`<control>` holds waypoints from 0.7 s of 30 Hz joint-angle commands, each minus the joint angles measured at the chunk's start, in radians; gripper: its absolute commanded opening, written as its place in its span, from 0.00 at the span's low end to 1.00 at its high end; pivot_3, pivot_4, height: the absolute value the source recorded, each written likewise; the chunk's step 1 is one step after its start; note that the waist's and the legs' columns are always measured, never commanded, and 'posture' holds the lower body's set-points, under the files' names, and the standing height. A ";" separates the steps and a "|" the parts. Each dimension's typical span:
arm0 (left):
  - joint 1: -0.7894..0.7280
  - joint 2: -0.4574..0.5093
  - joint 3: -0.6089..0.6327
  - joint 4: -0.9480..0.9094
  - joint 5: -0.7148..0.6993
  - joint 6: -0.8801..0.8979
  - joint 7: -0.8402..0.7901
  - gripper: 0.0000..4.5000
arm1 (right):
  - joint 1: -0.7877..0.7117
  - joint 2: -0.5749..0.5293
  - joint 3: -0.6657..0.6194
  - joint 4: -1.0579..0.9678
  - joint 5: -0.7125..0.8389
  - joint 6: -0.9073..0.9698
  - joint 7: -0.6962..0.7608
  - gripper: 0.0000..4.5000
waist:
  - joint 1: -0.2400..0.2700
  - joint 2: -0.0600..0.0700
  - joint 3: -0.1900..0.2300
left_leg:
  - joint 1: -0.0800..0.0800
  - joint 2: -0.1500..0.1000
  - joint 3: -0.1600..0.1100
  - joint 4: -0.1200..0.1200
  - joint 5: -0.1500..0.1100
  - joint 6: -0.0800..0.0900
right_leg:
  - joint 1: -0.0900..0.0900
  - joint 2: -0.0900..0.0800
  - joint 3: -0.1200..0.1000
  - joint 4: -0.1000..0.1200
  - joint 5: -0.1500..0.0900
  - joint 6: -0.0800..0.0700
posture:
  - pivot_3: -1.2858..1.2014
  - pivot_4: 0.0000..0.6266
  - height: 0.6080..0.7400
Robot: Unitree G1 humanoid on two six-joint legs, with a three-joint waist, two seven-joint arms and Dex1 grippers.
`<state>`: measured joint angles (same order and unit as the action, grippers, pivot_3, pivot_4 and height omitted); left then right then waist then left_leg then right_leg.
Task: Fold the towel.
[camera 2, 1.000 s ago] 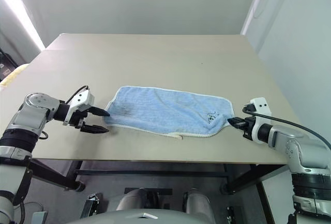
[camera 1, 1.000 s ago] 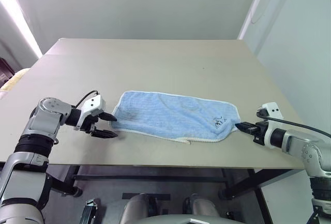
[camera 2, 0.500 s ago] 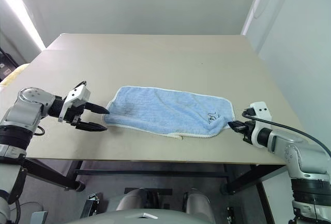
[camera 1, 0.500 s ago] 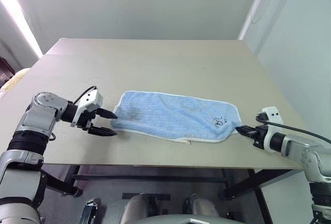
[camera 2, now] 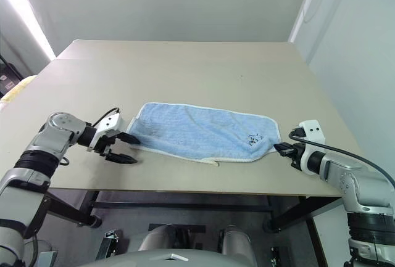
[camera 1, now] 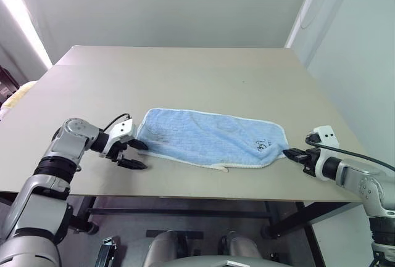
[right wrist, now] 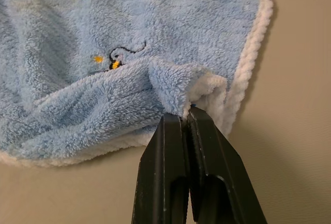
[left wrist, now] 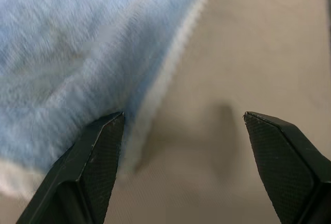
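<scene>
The towel (camera 1: 211,139) lies flat on the table (camera 1: 185,79), near the front edge and about midway across. Its long axis runs side to side, slightly skewed: the left end sits a little farther from the front edge than the right end does. A small dark mark (camera 1: 261,144) lies near the right end, and a small white loop (camera 1: 223,168) sticks out from the front edge.

The left gripper (camera 1: 139,155) is at the towel's left end, pointing rightward along the long axis. Its fingers stand wide apart. In the left wrist view one finger (left wrist: 98,151) sits over the towel's white edging and the other (left wrist: 282,157) over bare table; whether either touches the cloth cannot be told.

The right gripper (camera 1: 287,152) is at the right end, pointing left toward the towel. Its fingers (right wrist: 207,151) are pressed together on a bunched fold of the towel's corner, which rises slightly off the table there.
</scene>
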<state>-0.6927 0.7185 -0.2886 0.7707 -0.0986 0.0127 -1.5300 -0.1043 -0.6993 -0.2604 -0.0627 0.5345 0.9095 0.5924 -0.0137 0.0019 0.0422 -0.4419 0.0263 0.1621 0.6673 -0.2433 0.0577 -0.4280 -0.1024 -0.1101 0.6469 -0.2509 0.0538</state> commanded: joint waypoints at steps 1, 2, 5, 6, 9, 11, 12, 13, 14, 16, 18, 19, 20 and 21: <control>-0.035 -0.004 0.036 0.026 0.005 0.014 0.004 0.87 | -0.021 0.006 -0.015 -0.011 -0.003 -0.017 -0.006 0.00 | -0.002 0.000 0.000 | 0.000 0.000 0.000 0.000 0.000 0.000 | 0.000 0.000 0.000 0.000 0.000 0.000 | 0.52 0.00 0.96; -0.033 -0.004 0.034 0.031 0.012 0.007 0.003 0.87 | -0.021 0.007 -0.014 -0.010 -0.005 -0.018 -0.006 0.00 | -0.004 0.000 0.000 | 0.000 0.000 0.000 0.000 0.000 0.000 | 0.000 0.001 0.000 0.000 0.000 0.000 | 0.52 0.00 0.96; -0.036 -0.002 0.029 0.052 0.029 -0.001 0.001 0.87 | -0.022 0.006 -0.013 -0.008 -0.010 -0.018 -0.006 0.00 | -0.004 0.000 0.000 | 0.000 0.001 0.000 0.000 0.000 0.000 | 0.001 0.002 0.000 0.000 0.000 0.000 | 0.52 0.00 0.96; -0.040 -0.001 0.025 0.066 0.041 -0.011 0.005 0.87 | -0.023 0.006 -0.013 -0.007 -0.011 -0.018 -0.007 0.00 | -0.004 0.000 0.000 | 0.000 0.001 0.000 0.000 0.000 0.000 | 0.001 0.002 0.000 0.001 0.000 0.000 | 0.52 0.00 0.96; -0.056 -0.001 0.003 0.133 0.098 -0.085 0.041 0.87 | -0.023 0.005 -0.010 -0.003 -0.019 -0.018 -0.009 0.00 | -0.002 0.000 0.000 | 0.000 0.001 0.000 0.001 0.000 0.000 | 0.001 0.002 0.000 0.001 0.000 0.000 | 0.52 0.00 0.96; -0.089 -0.025 0.003 0.206 0.129 -0.115 0.099 0.87 | -0.026 0.007 -0.008 0.001 -0.023 -0.020 -0.010 0.00 | -0.001 0.000 0.000 | 0.001 0.001 0.000 0.001 0.000 0.000 | 0.002 0.001 0.000 0.001 0.000 0.000 | 0.52 0.00 0.96; -0.110 -0.042 0.005 0.245 0.144 -0.126 0.141 0.87 | -0.028 0.010 -0.007 0.005 -0.025 -0.021 -0.011 0.00 | 0.001 0.000 0.000 | 0.001 0.001 0.000 0.001 0.000 0.000 | 0.002 0.001 0.000 0.001 0.000 0.000 | 0.52 0.00 0.96; -0.129 -0.058 0.007 0.279 0.155 -0.135 0.178 0.87 | -0.030 0.013 -0.004 0.009 -0.028 -0.021 -0.012 0.00 | 0.002 0.000 0.000 | 0.002 0.001 0.000 0.002 0.000 0.000 | 0.002 0.001 -0.001 0.001 0.000 0.000 | 0.52 0.00 0.96; -0.145 -0.072 0.009 0.306 0.164 -0.137 0.199 0.87 | -0.033 0.015 0.003 0.015 -0.034 -0.021 -0.015 0.00 | 0.003 0.000 -0.001 | 0.002 0.001 -0.001 0.002 0.000 0.000 | 0.002 0.001 -0.001 0.001 0.000 0.000 | 0.52 0.00 0.96; -0.163 -0.091 0.003 0.335 0.177 -0.136 0.188 0.87 | -0.047 0.020 0.008 0.026 -0.042 -0.019 -0.026 0.00 | 0.002 0.000 -0.001 | 0.002 0.001 -0.001 0.002 0.000 0.000 | 0.003 0.001 -0.001 0.001 0.001 0.001 | 0.52 0.00 0.96; -0.173 -0.101 0.000 0.357 0.193 -0.141 0.183 0.87 | -0.056 0.023 0.005 0.030 -0.043 -0.016 -0.032 0.00 | 0.002 0.002 -0.002 | 0.002 0.001 -0.001 0.002 0.000 0.000 | 0.003 0.001 -0.001 0.001 0.001 0.001 | 0.52 0.00 0.96; -0.177 -0.105 -0.001 0.366 0.200 -0.145 0.184 0.87 | -0.058 0.024 0.003 0.030 -0.043 -0.014 -0.034 0.00 | 0.003 0.003 -0.003 | 0.002 0.001 -0.001 0.002 0.000 0.000 | 0.003 0.001 -0.001 0.001 0.001 0.001 | 0.52 0.00 0.96; -0.180 -0.107 -0.003 0.375 0.208 -0.141 0.180 0.87 | -0.058 0.024 0.001 0.030 -0.044 -0.013 -0.035 0.00 | 0.003 0.003 -0.003 | 0.002 0.001 -0.001 0.002 0.000 0.000 | 0.003 0.001 -0.001 0.001 0.001 0.001 | 0.52 0.00 0.96; -0.179 -0.105 -0.009 0.379 0.214 -0.139 0.151 0.79 | -0.057 0.024 0.001 0.033 -0.046 -0.012 -0.038 0.00 | 0.003 0.004 -0.003 | 0.002 0.001 -0.001 0.002 0.000 0.000 | 0.003 0.001 -0.002 0.001 0.001 0.001 | 0.52 0.00 0.96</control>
<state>-0.8733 0.6192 -0.2805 1.1232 0.0796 -0.1345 -1.3599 -0.1421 -0.6799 -0.2428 -0.0256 0.4934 0.9069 0.5619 -0.0109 0.0055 0.0389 -0.4396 0.0274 0.1613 0.6694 -0.2432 0.0579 -0.4248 -0.1019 -0.1118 0.6480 -0.2502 0.0546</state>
